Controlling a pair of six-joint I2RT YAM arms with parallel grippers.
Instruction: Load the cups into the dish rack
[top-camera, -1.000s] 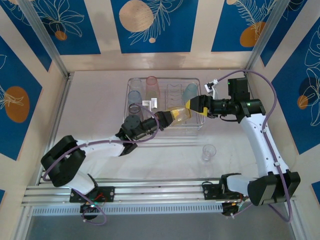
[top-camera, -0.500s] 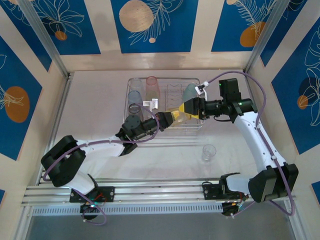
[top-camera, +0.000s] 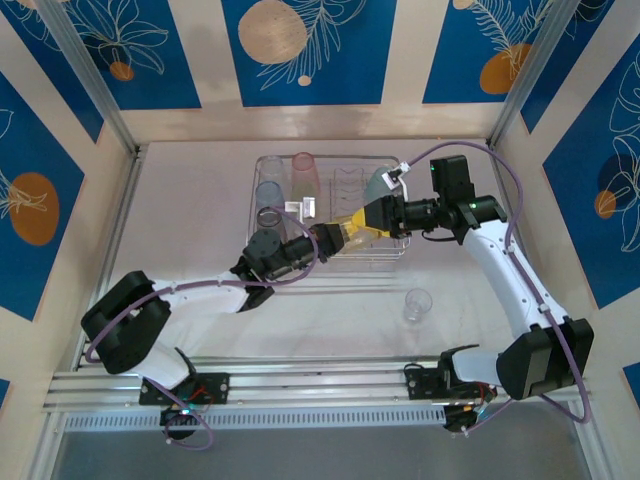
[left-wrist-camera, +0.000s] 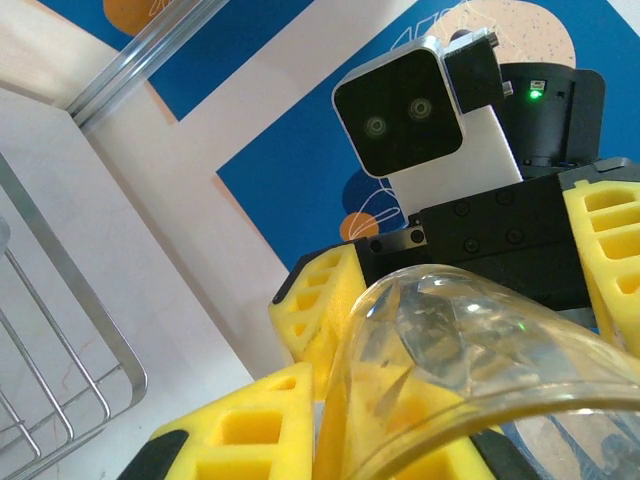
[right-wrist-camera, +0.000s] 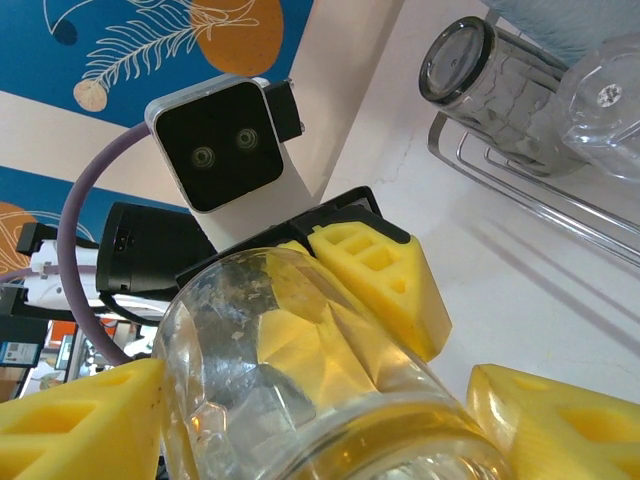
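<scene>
A clear, yellowish cup hangs on its side over the front of the silver wire dish rack. My left gripper is shut on the cup's rim; its finger presses the wall of the cup. My right gripper faces it from the right, its jaws wide around the cup's base end. In the right wrist view the cup lies between the fingers, with a slim gap on the right side. Pink, blue, teal and smoky grey cups stand in the rack.
One clear cup stands alone on the table in front of the rack, right of centre. The rack's wire edge runs well below both grippers. Patterned walls ring the table.
My right gripper has slid left over the cup's free end and its jaws have narrowed around it. The left arm and the cup have stayed put.
</scene>
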